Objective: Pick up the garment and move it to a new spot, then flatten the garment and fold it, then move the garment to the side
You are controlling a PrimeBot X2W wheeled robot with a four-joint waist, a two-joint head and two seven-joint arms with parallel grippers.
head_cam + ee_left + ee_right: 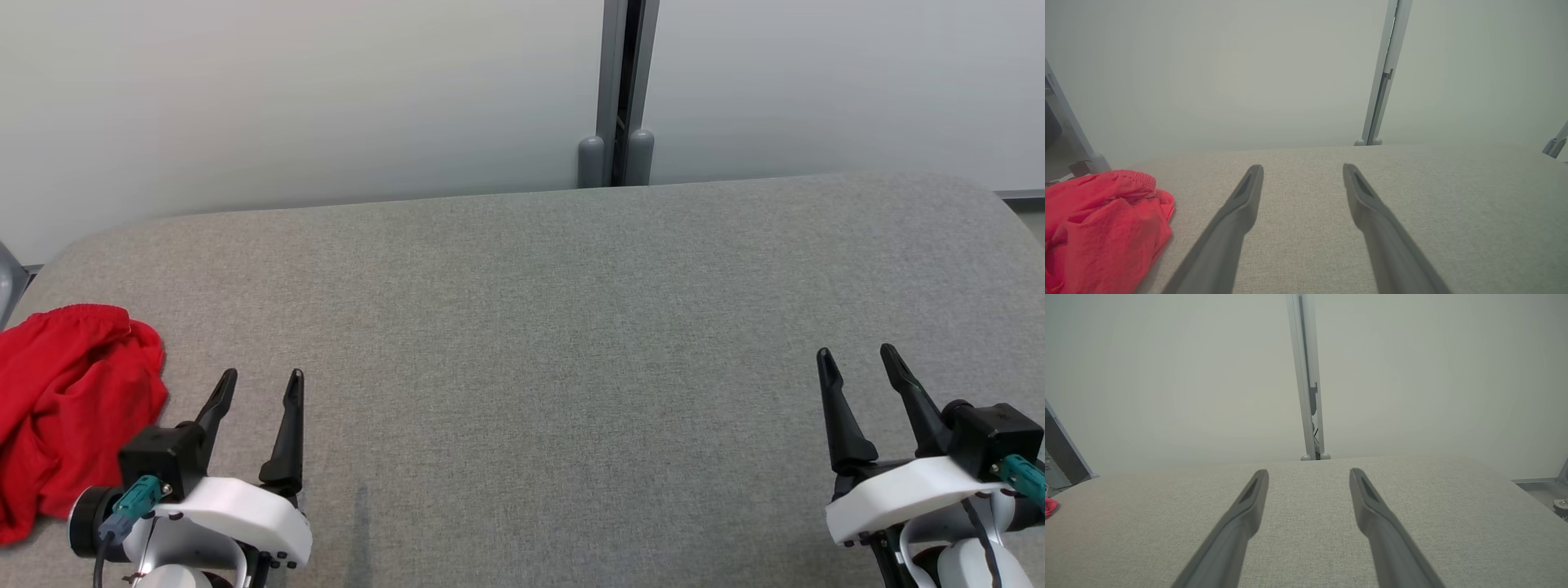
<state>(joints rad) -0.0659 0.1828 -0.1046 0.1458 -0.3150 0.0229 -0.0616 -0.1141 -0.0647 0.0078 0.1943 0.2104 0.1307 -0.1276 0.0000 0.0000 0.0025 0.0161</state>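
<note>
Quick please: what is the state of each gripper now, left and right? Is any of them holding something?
Left gripper: open, holding nothing; the red garment lies apart, on its left.
Right gripper: open, holding nothing.

The grey table (522,327) is free across its middle and right, a crumpled red garment (65,408) blocks the near left, and a wall (286,98) with a grey post (618,90) closes the far edge.

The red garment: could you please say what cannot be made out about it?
Head view: garment cut off by the left edge.
Left wrist view: cut off by left and bottom edges.
Right wrist view: a scrap at left edge, too small.
Its type: crumpling hides it.
</note>
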